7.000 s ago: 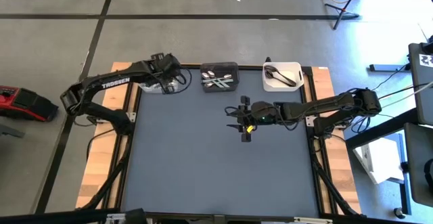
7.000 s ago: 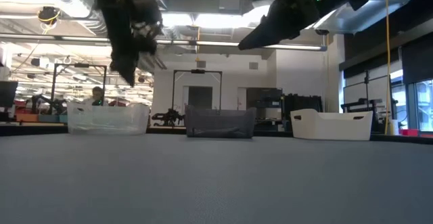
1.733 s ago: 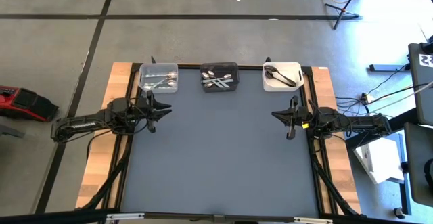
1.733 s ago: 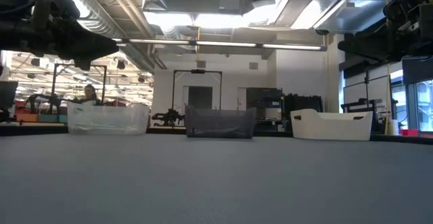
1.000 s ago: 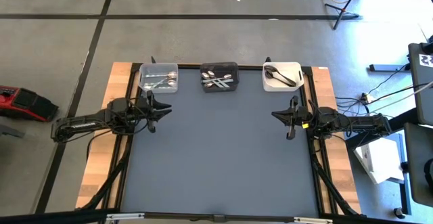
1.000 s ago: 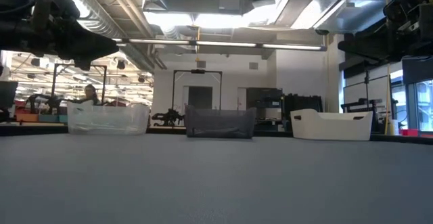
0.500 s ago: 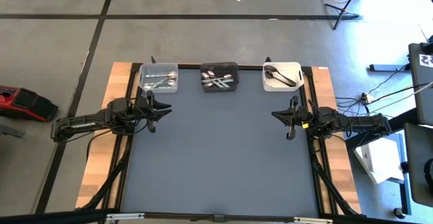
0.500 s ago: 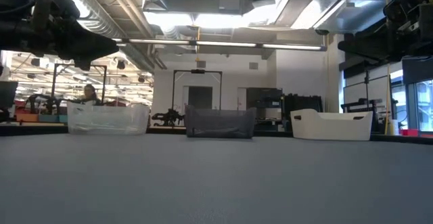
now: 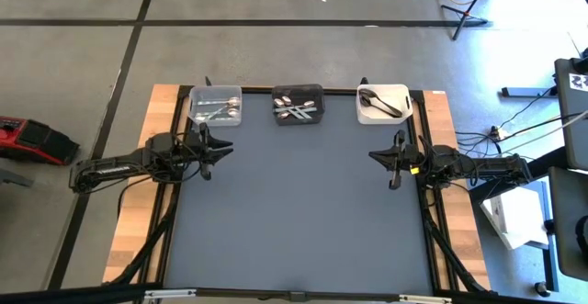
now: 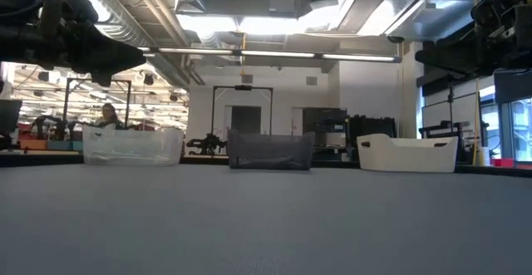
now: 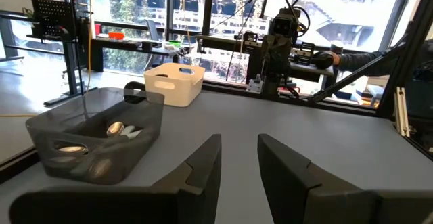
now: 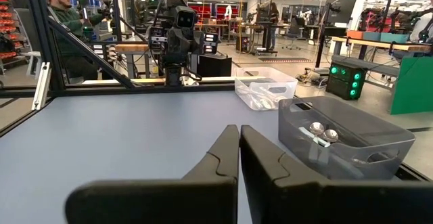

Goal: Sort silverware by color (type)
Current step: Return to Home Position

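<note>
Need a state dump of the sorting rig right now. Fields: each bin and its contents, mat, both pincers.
clear bin: mat's far edge, left; spoons inside
black bin: far edge, middle; silver spoons inside
white bin: far edge, right; dark spoons inside
mat: no spoon seen outside the bins
left pincer: open, holding nothing, at the mat's left edge
right pincer: shut, holding nothing, at the mat's right edge

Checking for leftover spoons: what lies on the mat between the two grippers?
Nothing. In the high view the stretch of grey mat between the left gripper and the right gripper is bare.
</note>
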